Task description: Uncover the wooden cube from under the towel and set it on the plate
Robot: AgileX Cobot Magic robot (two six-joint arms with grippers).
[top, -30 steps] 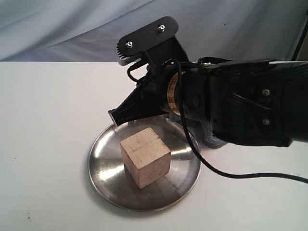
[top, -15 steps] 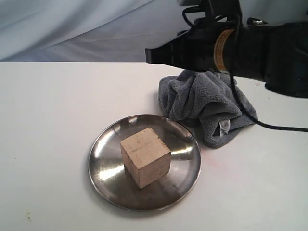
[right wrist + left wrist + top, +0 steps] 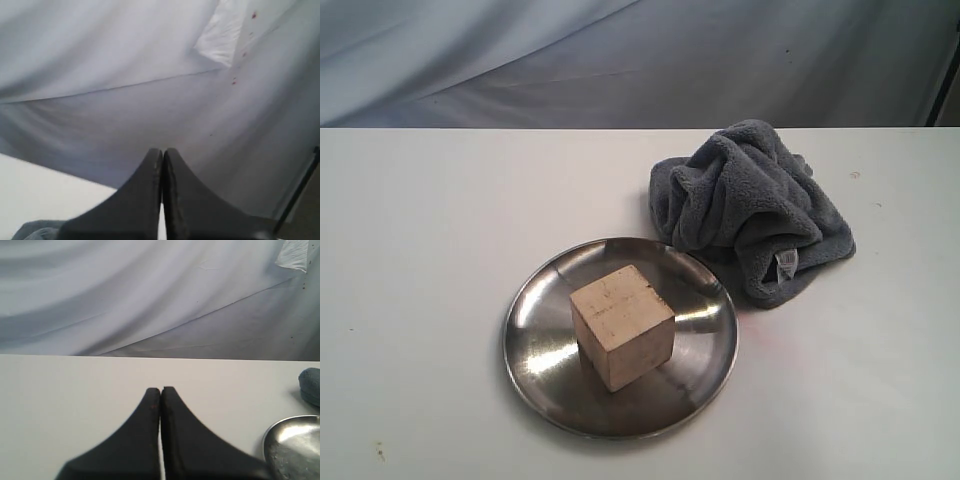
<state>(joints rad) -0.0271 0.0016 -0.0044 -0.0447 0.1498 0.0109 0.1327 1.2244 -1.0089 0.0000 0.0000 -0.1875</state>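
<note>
The pale wooden cube [image 3: 622, 325] stands on the shiny steel plate [image 3: 545, 345] near the table's front middle. The dark grey towel [image 3: 750, 205] lies crumpled behind and to the right of the plate, its white label [image 3: 786, 264] showing at the edge. Neither arm appears in the exterior view. My left gripper [image 3: 161, 389] is shut with nothing in it, above bare table; the plate's rim [image 3: 292, 445] and a bit of towel [image 3: 311, 385] show at that view's side. My right gripper [image 3: 163, 150] is shut and empty, facing the backdrop, with a scrap of towel [image 3: 37, 231] below it.
A white tabletop [image 3: 440, 220] spreads around the plate. A pale blue-grey cloth backdrop [image 3: 620, 60] hangs behind the table's far edge. A dark pole [image 3: 300, 192] stands at the right wrist view's side.
The right arm, which hung over the plate and towel, has lifted up and to the right and left the exterior view. Cube, plate and towel have not moved.
</note>
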